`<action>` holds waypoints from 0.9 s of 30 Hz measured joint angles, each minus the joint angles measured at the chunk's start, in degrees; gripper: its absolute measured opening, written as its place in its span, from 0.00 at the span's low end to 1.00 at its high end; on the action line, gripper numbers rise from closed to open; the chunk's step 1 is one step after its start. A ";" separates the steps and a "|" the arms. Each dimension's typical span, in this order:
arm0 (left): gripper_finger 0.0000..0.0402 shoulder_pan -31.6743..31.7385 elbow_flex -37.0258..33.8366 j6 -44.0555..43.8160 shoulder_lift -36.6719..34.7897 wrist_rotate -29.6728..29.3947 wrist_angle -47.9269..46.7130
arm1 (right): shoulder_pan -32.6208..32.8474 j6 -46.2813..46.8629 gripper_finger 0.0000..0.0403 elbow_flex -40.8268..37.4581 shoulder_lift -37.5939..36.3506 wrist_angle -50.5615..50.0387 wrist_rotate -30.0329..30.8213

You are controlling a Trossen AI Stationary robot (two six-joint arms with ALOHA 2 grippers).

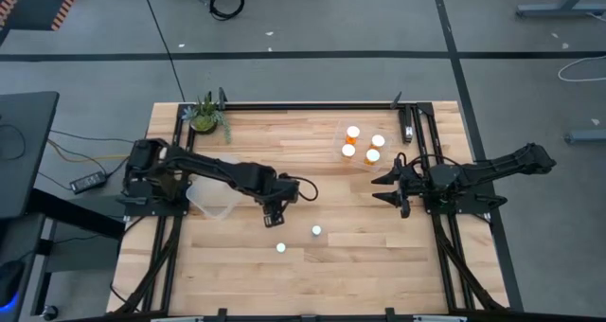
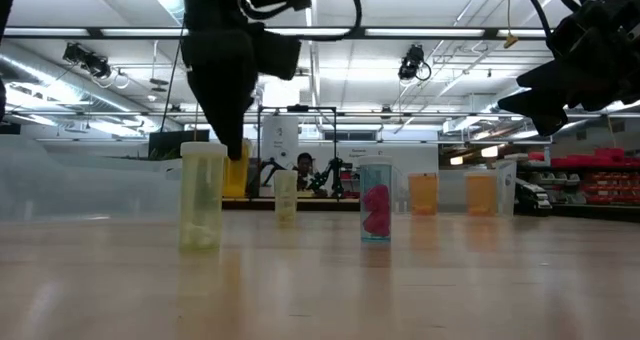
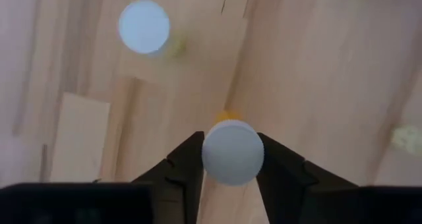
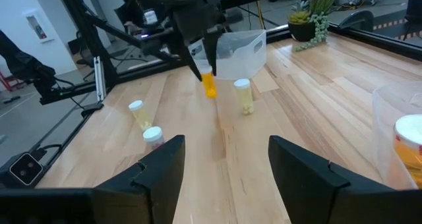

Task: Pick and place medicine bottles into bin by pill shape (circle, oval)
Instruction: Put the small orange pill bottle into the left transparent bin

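Above mid-table, left gripper (image 4: pixel 206 71) clamps an orange bottle (image 4: pixel 209 84); right gripper (image 1: pixel 386 189) gapes.

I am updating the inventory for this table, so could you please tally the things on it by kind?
Medicine bottles: 8 (4 in one bin, 3 standing loose, 1 in the left gripper)
Clear bins: 2
Potted plant: 1
Total: 11
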 joint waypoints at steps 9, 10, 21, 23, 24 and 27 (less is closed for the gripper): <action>0.35 0.00 0.00 -4.11 -5.96 0.00 -10.10 | 0.02 0.00 0.56 0.00 0.01 0.01 0.00; 0.35 0.00 0.00 -4.56 -6.33 0.00 -11.46 | 0.01 0.00 0.56 0.00 0.01 -0.02 0.00; 0.34 0.00 0.00 -6.81 -8.25 -6.44 -24.85 | 0.02 0.00 0.56 0.00 0.01 -0.11 0.00; 0.35 0.03 -0.54 -6.71 -8.25 -8.63 -25.41 | 0.02 0.00 0.56 0.00 -0.01 -0.08 0.00; 0.35 0.15 -0.95 -6.39 -8.25 -9.79 -25.39 | 0.00 0.00 0.56 0.00 0.01 -0.11 0.00; 0.35 0.82 -2.99 -5.32 -8.25 -12.23 -25.84 | 0.02 0.00 0.56 0.00 0.01 -0.09 0.00</action>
